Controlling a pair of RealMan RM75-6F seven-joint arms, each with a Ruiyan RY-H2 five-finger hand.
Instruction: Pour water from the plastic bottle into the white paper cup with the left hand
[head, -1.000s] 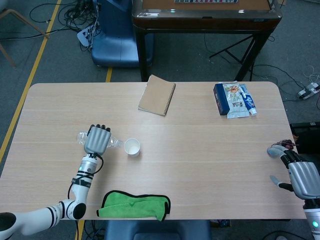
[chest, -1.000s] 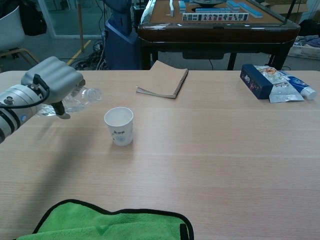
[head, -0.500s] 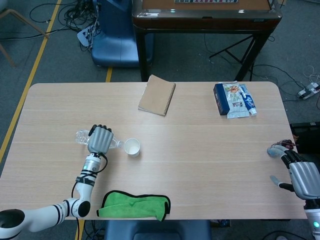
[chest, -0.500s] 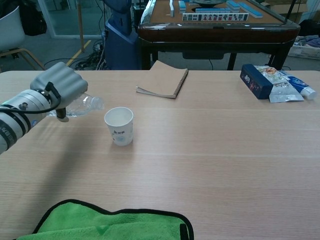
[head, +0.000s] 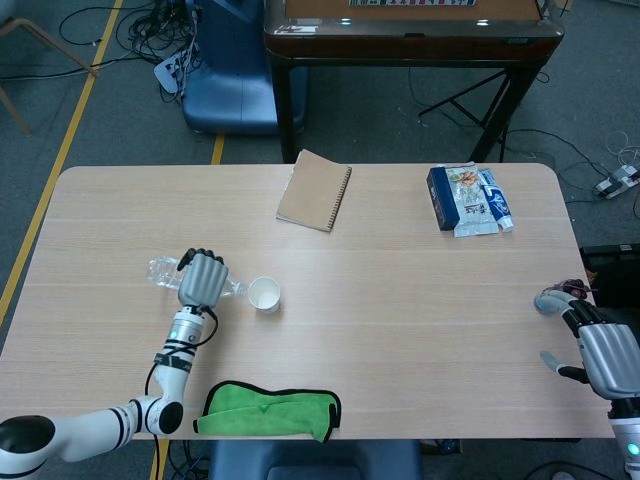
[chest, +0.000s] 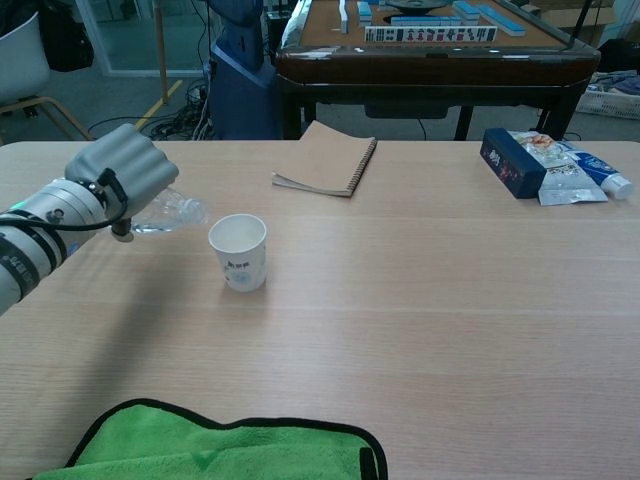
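The fingers (chest: 140, 160) of the left hand (chest: 122, 175) are curled tight round a clear plastic bottle (chest: 172, 212), which lies nearly level in the grip with its neck end pointing right toward the cup. In the head view the same left hand (head: 203, 280) covers the middle of the bottle (head: 165, 269), whose base sticks out to the left and whose neck shows to the right. The white paper cup (chest: 238, 252) stands upright on the table (chest: 450, 300) just right of the bottle's neck, close but apart from it; from above the cup (head: 264, 294) shows its open mouth. Whether there is water in it cannot be told. The left arm reaches in from the near left corner. A green cloth (chest: 220, 450) with a dark border lies at the near edge, nearer than the cup. On the far side of the table lie a brown spiral notebook (chest: 328, 161) near the middle, and well to the right a dark blue box (chest: 511, 163) beside a packet (chest: 560, 167) and a tube (chest: 598, 173). The right hand (head: 592, 345) hangs at the near right edge of the table in the head view, its fingers apart and holding nothing.
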